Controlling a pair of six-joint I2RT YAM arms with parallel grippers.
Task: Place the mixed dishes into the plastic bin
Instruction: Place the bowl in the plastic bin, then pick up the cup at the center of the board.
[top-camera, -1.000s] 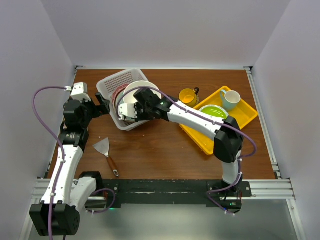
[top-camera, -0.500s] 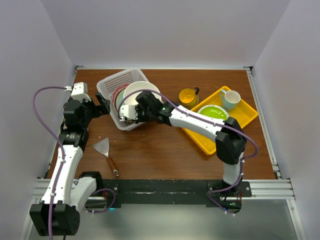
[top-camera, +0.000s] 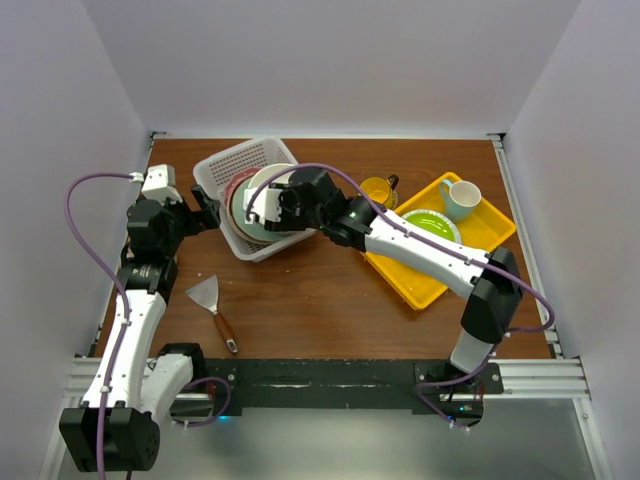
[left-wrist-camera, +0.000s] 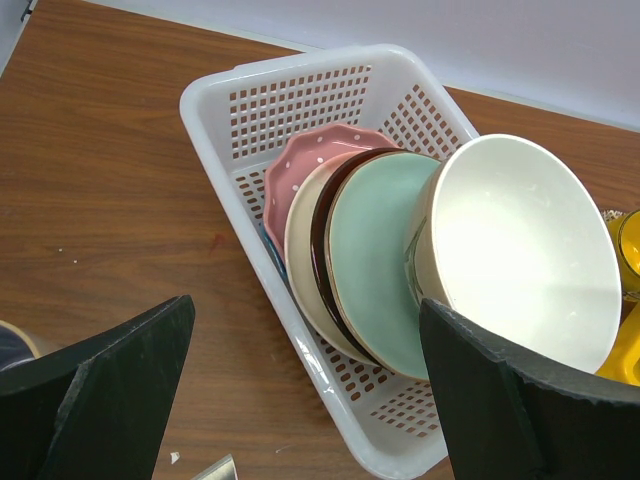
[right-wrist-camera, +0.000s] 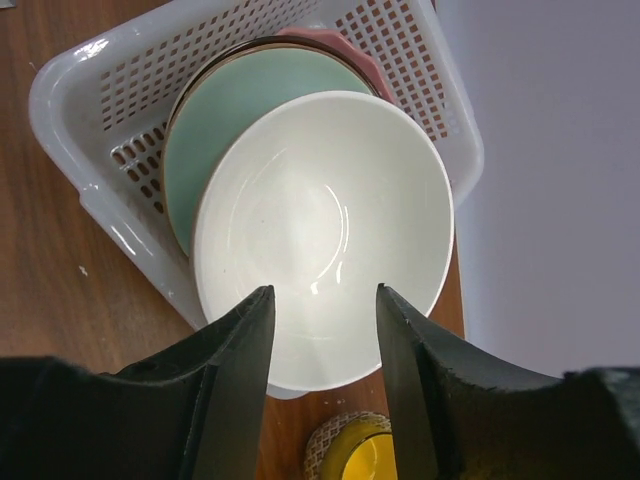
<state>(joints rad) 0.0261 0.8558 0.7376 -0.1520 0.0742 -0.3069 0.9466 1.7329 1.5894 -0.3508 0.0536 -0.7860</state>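
Observation:
The plastic bin (top-camera: 232, 162) (left-wrist-camera: 232, 92) (right-wrist-camera: 95, 70) holds several dishes standing on edge: a pink dotted plate (left-wrist-camera: 318, 152), a cream plate (left-wrist-camera: 298, 250), a dark red-rimmed bowl (left-wrist-camera: 322, 225), a pale green plate (left-wrist-camera: 375, 255) (right-wrist-camera: 215, 120) and the large cream bowl (left-wrist-camera: 520, 250) (right-wrist-camera: 320, 215) (top-camera: 268, 180) leaning on them. My right gripper (top-camera: 272, 212) (right-wrist-camera: 325, 300) hovers open just above the cream bowl's near rim, holding nothing. My left gripper (top-camera: 207, 212) (left-wrist-camera: 305, 340) stands wide open beside the bin's left wall. A yellow mug (top-camera: 377, 192) (right-wrist-camera: 362, 458) sits on the table right of the bin.
A flat yellow tray (top-camera: 408, 272) at the right carries a lime-green plate (top-camera: 430, 222) and a white cup (top-camera: 461, 197). A spatula (top-camera: 213, 305) lies on the wooden table in front of the left arm. White walls close in the table.
My right gripper has opened and let go of the large cream bowl, which now leans in the bin. That arm has drawn back up. The left arm has not moved.

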